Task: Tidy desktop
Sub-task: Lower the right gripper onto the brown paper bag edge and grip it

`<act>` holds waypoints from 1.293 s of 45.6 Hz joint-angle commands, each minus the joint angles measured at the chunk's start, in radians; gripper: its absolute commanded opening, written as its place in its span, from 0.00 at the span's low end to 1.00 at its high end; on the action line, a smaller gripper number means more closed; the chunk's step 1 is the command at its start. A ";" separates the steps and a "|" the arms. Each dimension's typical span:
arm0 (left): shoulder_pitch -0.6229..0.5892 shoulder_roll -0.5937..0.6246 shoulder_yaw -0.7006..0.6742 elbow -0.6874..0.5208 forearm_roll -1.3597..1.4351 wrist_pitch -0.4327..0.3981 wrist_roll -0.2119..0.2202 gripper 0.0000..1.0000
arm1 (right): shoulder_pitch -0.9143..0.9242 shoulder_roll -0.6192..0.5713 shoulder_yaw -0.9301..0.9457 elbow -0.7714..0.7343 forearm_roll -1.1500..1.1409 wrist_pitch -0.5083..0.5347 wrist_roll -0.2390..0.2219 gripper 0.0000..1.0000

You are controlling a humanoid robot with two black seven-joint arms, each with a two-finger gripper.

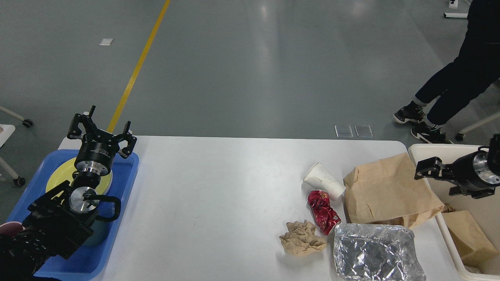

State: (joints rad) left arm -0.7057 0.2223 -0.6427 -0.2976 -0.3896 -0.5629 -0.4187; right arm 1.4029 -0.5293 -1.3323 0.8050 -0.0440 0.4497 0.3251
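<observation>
two arms up, fingers spread on the left

the left arm [50, 226] enters from about 8 o'clock and rises toward 12, its silver wrist joint [83, 195] bent upward. the left gripper [102, 130] points to 12 o'clock with both black fingers spread wide apart, holding nothing. the right arm [478, 169] enters from 3 o'clock and reaches toward 9, its gripper pointing steeply down. the right gripper [427, 168] is seen side-on and dark, so its fingers cannot be told apart.
</observation>
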 commanded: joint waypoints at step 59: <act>0.000 0.000 0.000 0.000 0.000 0.000 0.000 0.97 | -0.262 0.092 0.160 -0.156 0.090 -0.238 0.000 1.00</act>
State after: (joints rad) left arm -0.7056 0.2222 -0.6427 -0.2976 -0.3897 -0.5630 -0.4188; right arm 1.1297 -0.4402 -1.1657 0.6480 0.0483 0.2077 0.3252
